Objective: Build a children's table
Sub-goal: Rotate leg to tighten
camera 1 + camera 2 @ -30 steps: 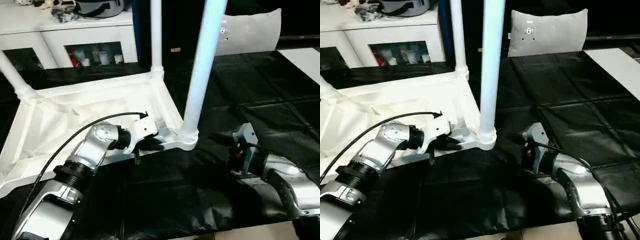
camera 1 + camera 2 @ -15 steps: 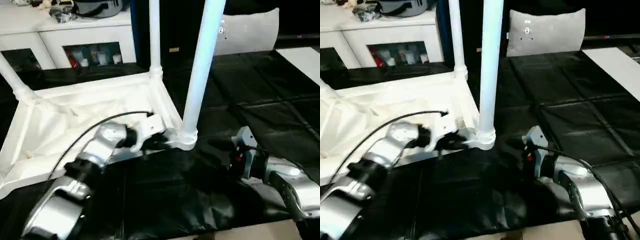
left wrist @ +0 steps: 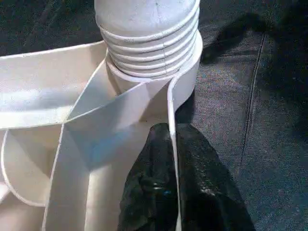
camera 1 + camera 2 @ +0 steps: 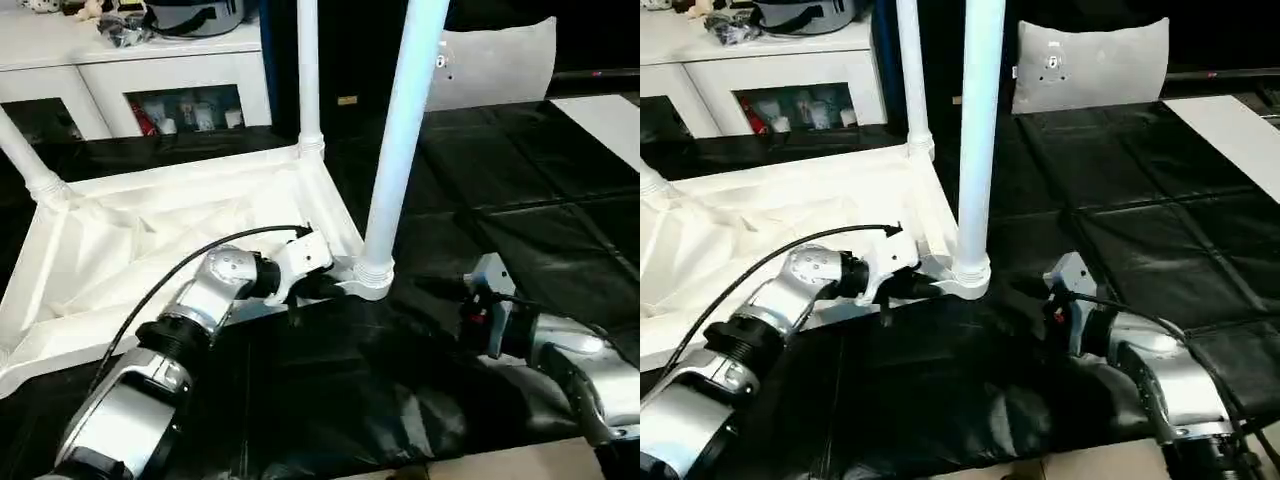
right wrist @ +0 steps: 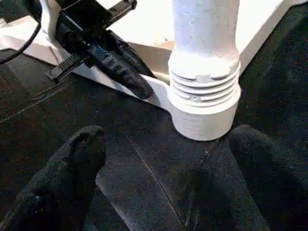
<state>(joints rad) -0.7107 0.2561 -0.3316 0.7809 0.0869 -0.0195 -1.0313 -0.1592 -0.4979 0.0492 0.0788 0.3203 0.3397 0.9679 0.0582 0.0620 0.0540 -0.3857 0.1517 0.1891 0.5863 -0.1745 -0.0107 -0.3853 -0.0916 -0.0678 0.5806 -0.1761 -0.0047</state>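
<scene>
The white children's table top (image 4: 150,250) lies upside down on the black-covered surface, ribs facing up. Three white legs stand in its corner sockets: one at the near right corner (image 4: 400,130), one behind (image 4: 308,70), one at the far left (image 4: 25,150). My left gripper (image 4: 322,285) is shut on the top's rim beside the near right socket (image 4: 372,280). In the left wrist view its fingers (image 3: 202,192) pinch the thin rim wall (image 3: 171,120). My right gripper (image 4: 440,290) hovers low above the black cover, open. Its fingers (image 5: 72,159) point at the socket (image 5: 204,110) without touching it.
A white cabinet with glass doors (image 4: 170,90) stands behind the table top. A grey cushion (image 4: 495,60) leans at the back right, and a white sheet (image 4: 605,115) lies at the far right. A black cable (image 4: 190,260) arcs over my left forearm.
My left forearm has swung and slid right, bringing its gripper closer to the corner socket while staying on the rim. The right gripper has crept slightly toward the socket.
</scene>
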